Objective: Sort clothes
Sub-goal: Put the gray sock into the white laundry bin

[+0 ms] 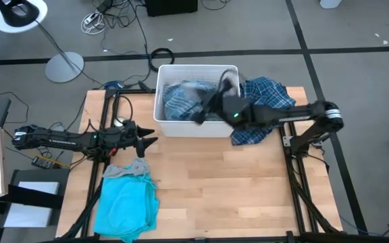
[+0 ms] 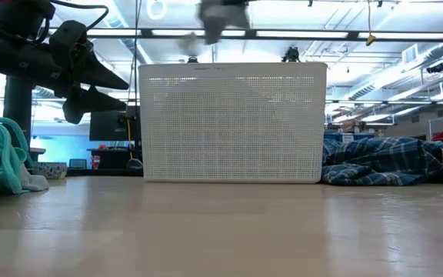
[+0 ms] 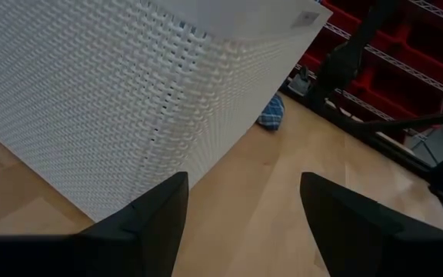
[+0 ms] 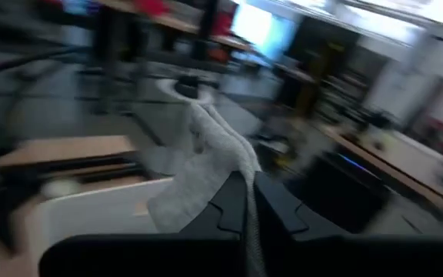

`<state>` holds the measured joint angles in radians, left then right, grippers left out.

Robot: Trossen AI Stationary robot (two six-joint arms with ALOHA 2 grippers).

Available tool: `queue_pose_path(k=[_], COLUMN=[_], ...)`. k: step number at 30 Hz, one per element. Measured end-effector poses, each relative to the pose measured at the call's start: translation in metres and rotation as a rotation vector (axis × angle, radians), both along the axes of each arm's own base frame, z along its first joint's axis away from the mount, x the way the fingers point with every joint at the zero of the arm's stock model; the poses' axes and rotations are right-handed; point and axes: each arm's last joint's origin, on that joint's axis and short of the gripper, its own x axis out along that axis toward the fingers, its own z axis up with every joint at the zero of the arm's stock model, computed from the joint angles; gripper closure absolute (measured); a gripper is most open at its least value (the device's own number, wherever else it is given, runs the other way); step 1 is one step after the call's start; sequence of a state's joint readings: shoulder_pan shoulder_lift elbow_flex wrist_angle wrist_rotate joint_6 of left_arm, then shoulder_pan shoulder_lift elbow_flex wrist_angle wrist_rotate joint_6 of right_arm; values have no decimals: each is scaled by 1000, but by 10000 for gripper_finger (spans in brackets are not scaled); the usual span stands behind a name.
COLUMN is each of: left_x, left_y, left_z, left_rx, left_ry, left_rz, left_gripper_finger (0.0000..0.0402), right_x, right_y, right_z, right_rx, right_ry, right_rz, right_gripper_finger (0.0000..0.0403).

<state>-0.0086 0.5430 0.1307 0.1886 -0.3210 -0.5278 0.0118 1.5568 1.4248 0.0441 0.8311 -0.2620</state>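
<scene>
Right gripper [image 4: 248,201] clamped on grey garment [image 4: 206,165], above white bin [image 1: 196,101] at frame top-center. Left gripper [image 1: 148,136] spread wide, empty, left of bin. Turquoise garment [image 1: 127,206] lower left; plaid shirt [image 1: 262,108] right of bin.

floor: grey, black tape lines [image 1: 302,40] | cables [image 1: 107,17] | ceiling lights [image 2: 344,34] | red shelving [image 3: 406,69]

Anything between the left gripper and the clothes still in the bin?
Yes. The left gripper, open and empty, sits outside the white bin, and the bin's near perforated wall stands between it and the striped shirt inside. The right gripper is above the bin, shut on a grey garment.
</scene>
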Motion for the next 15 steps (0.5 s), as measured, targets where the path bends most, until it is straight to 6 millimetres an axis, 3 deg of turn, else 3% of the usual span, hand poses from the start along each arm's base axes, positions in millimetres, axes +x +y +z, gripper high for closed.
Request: queue_pose_path(k=[2, 7, 15], left_x=[0, 0, 0], left_y=[0, 0, 0], left_z=[0, 0, 0], left_rx=[1, 1, 2], left_ry=[1, 0, 2], left_rz=[0, 0, -1], left_gripper_finger=[145, 145, 145], right_x=[-12, -31, -52], right_y=[-12, -36, -63], right_z=[4, -16, -44], right_rx=[44, 237, 519], right_ry=[-14, 44, 158], right_rz=[-105, -241, -331], right_gripper_finger=[386, 367, 285])
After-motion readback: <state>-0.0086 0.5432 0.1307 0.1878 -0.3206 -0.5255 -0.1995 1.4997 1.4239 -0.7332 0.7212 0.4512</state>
